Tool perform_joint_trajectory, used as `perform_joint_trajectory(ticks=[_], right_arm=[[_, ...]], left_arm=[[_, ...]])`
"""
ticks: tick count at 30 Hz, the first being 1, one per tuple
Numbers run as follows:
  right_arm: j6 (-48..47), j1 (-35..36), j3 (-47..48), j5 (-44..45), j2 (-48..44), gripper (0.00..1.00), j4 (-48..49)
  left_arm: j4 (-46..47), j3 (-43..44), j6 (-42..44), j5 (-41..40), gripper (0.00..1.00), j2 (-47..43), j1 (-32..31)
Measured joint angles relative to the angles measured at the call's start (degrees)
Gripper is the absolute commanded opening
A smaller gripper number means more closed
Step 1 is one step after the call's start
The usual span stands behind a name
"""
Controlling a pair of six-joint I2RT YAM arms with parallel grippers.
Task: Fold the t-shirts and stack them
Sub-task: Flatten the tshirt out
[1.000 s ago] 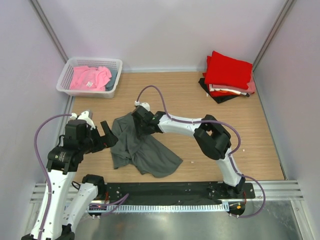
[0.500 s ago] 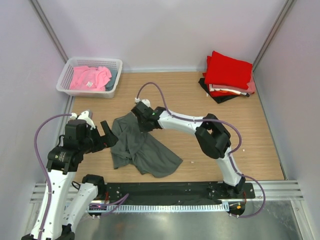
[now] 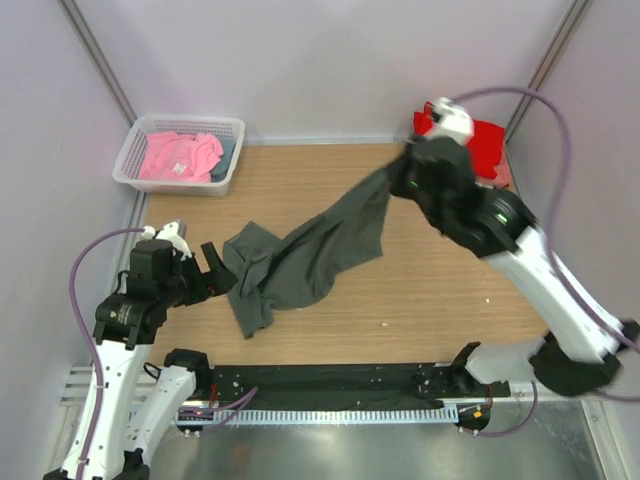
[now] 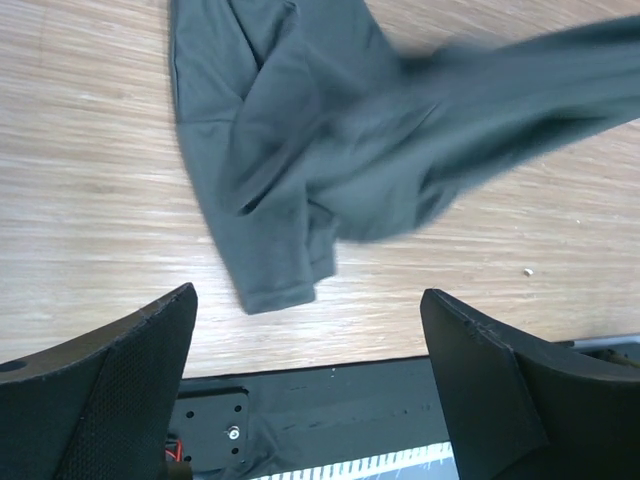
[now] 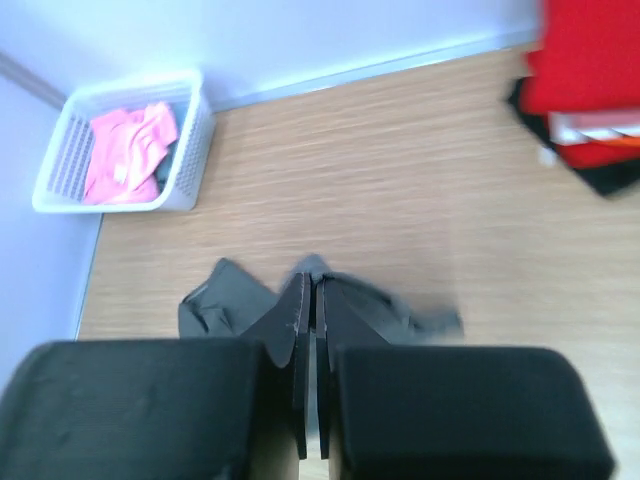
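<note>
Right gripper (image 3: 404, 170) pinched shut on dark grey t-shirt (image 3: 310, 262), high near far right corner of worktop (image 3: 420, 300); tail lies mid-left. Left gripper (image 3: 214, 270) gapes empty beside it. Cloth looks light, limp, non-fragile; likely best pinched at a free corner.

Top cam high behind me, facing down; both wrist cams look past my fingers (image 4: 110, 390); all share shirt (image 3: 320, 255).
</note>
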Motion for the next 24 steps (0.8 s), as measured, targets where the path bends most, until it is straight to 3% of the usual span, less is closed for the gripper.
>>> perform_joint_trajectory(ticks=[3, 7, 13, 20, 24], right_arm=[[4.2, -1.0, -11.4, 6.2, -16.0, 0.02, -4.2], [10.6, -0.5, -25.4, 10.1, -28.3, 0.01, -11.3], [15.1, -0.4, -37.2, 10.7, -32.6, 0.02, -19.1], [16.2, -0.4, -41.2, 10.9, -34.6, 0.01, -18.9], [16.2, -0.4, -43.7, 10.8, -35.3, 0.01, -17.9]], left_arm=[[0.4, -0.2, 0.5, 2.1, 0.88, 0.3, 0.0], [0.7, -0.2, 1.2, 4.3, 0.87, 2.4, 0.0], [3.1, 0.0, -0.9, 5.2, 0.81, 8.3, -3.1], [10.6, 0.0, -5.7, 0.7, 0.82, 20.3, -18.4], [16.7, 0.1, -8.8, -0.5, 0.78, 29.1, -20.1]])
